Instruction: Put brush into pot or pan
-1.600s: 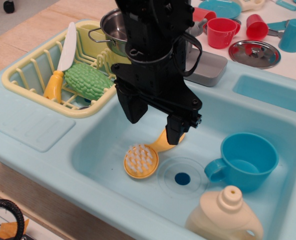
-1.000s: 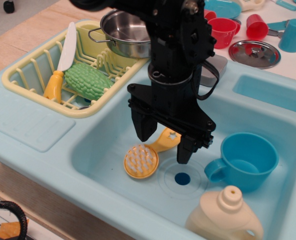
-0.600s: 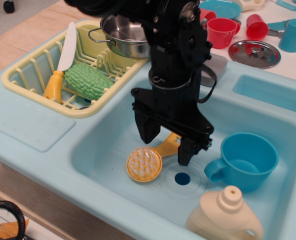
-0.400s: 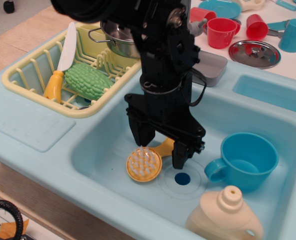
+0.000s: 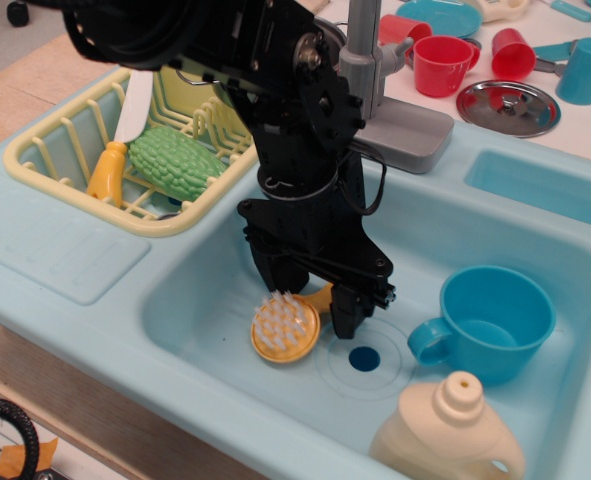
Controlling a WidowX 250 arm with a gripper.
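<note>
The yellow-orange brush (image 5: 284, 330) lies on the floor of the light blue sink (image 5: 205, 300), white bristles up, its head slightly tilted. Its handle runs back to the right between my fingers and is mostly hidden by them. My gripper (image 5: 310, 298) is low in the sink, open, with one finger on each side of the handle, just behind the head. The steel pot is hidden behind my arm at the back.
A blue cup (image 5: 495, 320) and a cream bottle (image 5: 455, 428) sit in the sink to the right. The drain (image 5: 363, 357) is beside the brush. A yellow rack (image 5: 50, 150) at left holds a knife (image 5: 125, 110) and a green vegetable (image 5: 173, 160). The grey faucet (image 5: 385, 100), red cups (image 5: 440, 62) and a steel lid (image 5: 508, 106) stand behind.
My gripper has come down into the sink and shifted slightly left, so its fingers now straddle the brush handle. The brush head has nudged and tilted a little. My arm now covers the pot.
</note>
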